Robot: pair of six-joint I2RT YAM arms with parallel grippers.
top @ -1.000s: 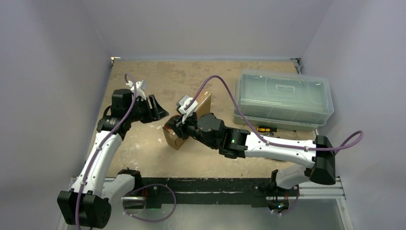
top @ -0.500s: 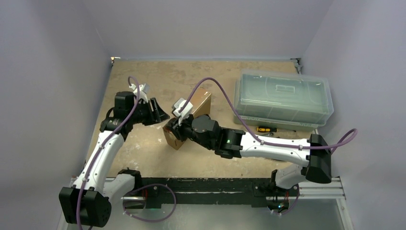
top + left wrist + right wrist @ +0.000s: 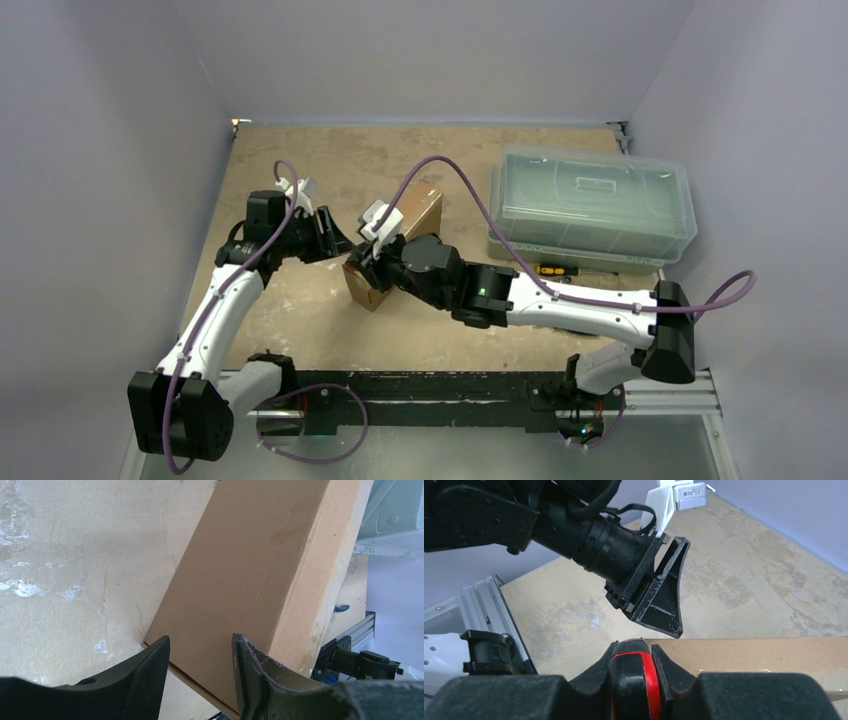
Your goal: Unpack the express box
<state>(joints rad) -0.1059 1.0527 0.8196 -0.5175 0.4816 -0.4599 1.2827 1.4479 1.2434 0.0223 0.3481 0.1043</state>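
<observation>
The express box (image 3: 422, 208), plain brown cardboard, stands tilted on its long edge at mid-table; it fills the left wrist view (image 3: 250, 575). My right gripper (image 3: 366, 262) is at the box's near left corner, shut on a black-and-red tool handle (image 3: 634, 680), with the box's edge (image 3: 764, 655) just beyond it. My left gripper (image 3: 335, 238) hovers close to the box's left face, its jaws open and empty (image 3: 200, 642). From the right wrist view, the left gripper (image 3: 664, 595) sits just above the box's edge.
A large clear plastic lidded bin (image 3: 590, 205) sits at the back right. A small yellow-and-black tool (image 3: 550, 269) lies in front of it. The metal rail (image 3: 450, 385) runs along the near edge, and walls close in on three sides.
My left gripper has moved down a little, and its jaws have narrowed a little. The right arm and the box have barely moved.
</observation>
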